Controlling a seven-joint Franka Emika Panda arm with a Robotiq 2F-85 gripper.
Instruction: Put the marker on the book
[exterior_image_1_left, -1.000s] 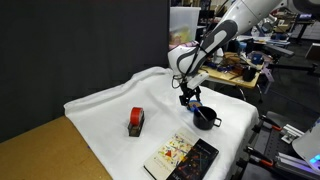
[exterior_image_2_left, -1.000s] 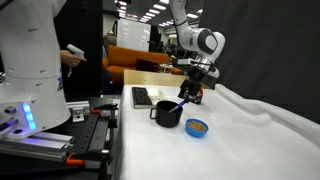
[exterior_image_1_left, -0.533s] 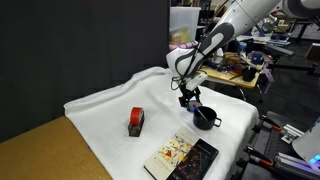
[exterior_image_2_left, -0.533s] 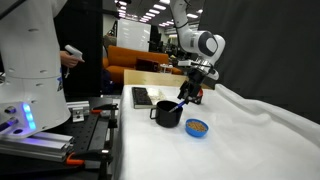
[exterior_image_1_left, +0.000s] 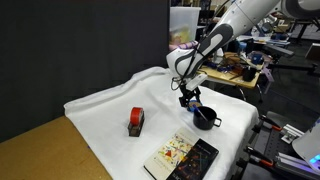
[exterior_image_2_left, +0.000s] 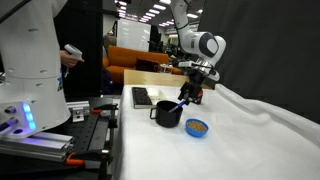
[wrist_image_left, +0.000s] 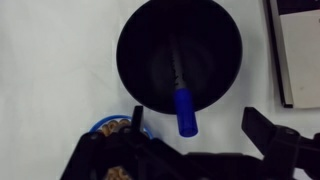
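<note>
Marker (wrist_image_left: 184, 112) in mug (wrist_image_left: 130, 45); book (exterior_image_1_left: 175, 153) print unreadable

in an exterior view the arm's fingers (exterior_image_1_left: 186, 100) hang pointing down over the white-draped tabletop (exterior_image_1_left: 100, 115). the black mug (exterior_image_1_left: 205, 119) stands just beside and below them. the red-and-black block (exterior_image_1_left: 136, 121) lies well apart on their other side. the book (exterior_image_1_left: 181, 157) lies nearer the camera than the fingers.
</note>
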